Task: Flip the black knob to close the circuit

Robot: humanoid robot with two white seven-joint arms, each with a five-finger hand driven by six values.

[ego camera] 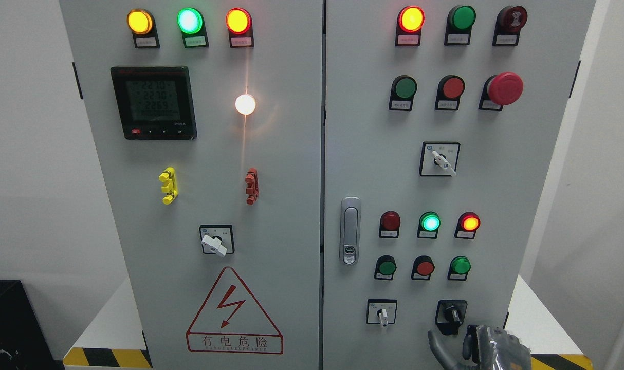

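Right robot hand (471,347) rises at the cabinet door's (522,205) bottom edge, fingers spread, gripping nothing. Black knob (452,312) sits just above it near the lower right corner, untouched. Next: close fingers round it and twist.

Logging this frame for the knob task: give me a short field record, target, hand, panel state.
target: black knob, lower right of right door
right hand: just below knob, not touching; fingers relaxed, holding nothing
left hand: not in view
left door: yellow, green, red lamps lit on top; meter on; white lamp lit
white selectors: one on left door, two on right
e-stop: upper right
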